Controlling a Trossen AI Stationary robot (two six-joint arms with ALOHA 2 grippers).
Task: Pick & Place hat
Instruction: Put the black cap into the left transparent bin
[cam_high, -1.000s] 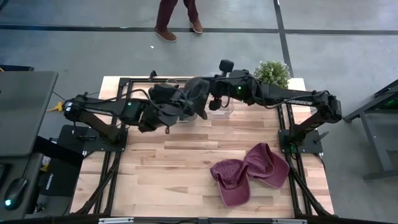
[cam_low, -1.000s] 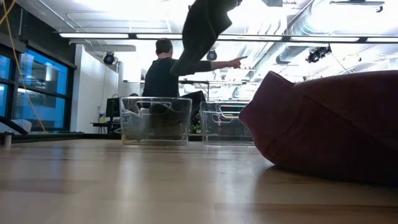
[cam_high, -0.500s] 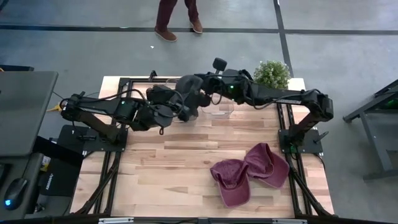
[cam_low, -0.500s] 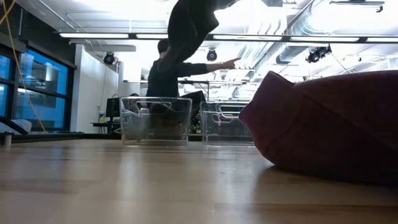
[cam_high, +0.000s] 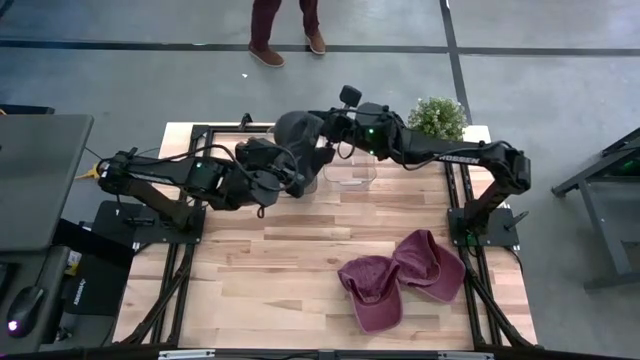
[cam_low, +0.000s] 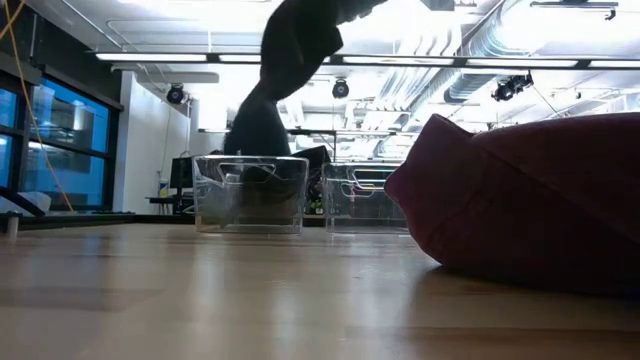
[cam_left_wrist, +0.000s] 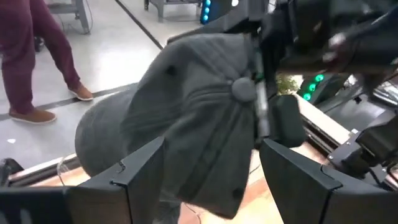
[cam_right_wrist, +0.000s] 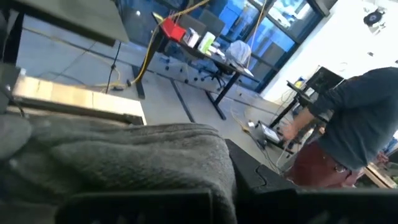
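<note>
- Right gripper (cam_high: 322, 133) is pinching the grey hat (cam_high: 297, 133), holding it in the air over the table's far edge, above the left bin (cam_low: 250, 193).
- Left gripper (cam_high: 298, 176) sits just beside and under the hat, fingers (cam_left_wrist: 140, 174) part open, the hat reaching down between them.
- Two clear bins stand side by side at the far edge; the right bin (cam_low: 365, 198) looks empty, though glare makes that hard to judge.
- The wood table (cam_high: 270, 270) lies bare through the middle and near left; two maroon hats (cam_high: 400, 275) overlap, well apart at the near right.
- A plant (cam_high: 437, 116) sits in the far right corner.
- No readable writing anywhere.
- Left wrist view alone shows the hat's top button (cam_left_wrist: 242, 89); low view shows it hanging dark above the bin.
- A person (cam_high: 285, 28) stands beyond the table.
</note>
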